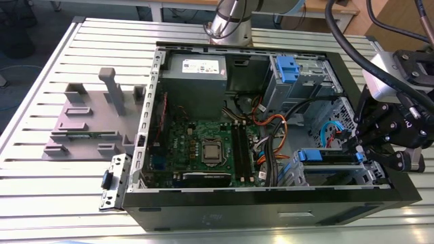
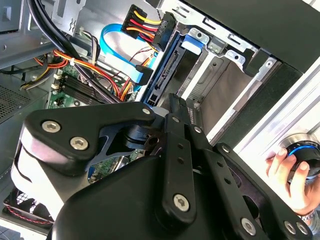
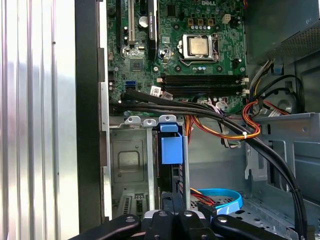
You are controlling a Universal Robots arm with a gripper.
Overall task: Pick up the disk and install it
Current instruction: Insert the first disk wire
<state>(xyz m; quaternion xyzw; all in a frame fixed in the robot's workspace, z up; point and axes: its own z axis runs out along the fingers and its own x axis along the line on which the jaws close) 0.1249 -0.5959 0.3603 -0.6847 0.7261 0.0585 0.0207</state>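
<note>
The disk point(image 1: 317, 155) stands on edge in the drive cage at the case's front corner, on the exterior view's right, its blue bracket facing up. In the first wrist view the disk point(image 3: 171, 150) sits in the bay slot, its blue tab toward the motherboard. My gripper point(image 1: 359, 150) hangs over the case's right wall at the disk's outer end. In the first wrist view the gripper point(image 3: 173, 207) has its fingers close together around the disk's edge. In the second wrist view the gripper point(image 2: 181, 112) meets the disk point(image 2: 162, 75) just below its connector end.
Black and orange cables point(image 3: 220, 122) cross above the bay, and a blue ribbon cable point(image 3: 222, 197) lies beside it. The grey power-supply box point(image 1: 195, 68) sits at the case's back. A grey plastic stand point(image 1: 88, 117) is left of the case. A hand point(image 2: 287, 170) rests on a blue-ringed knob.
</note>
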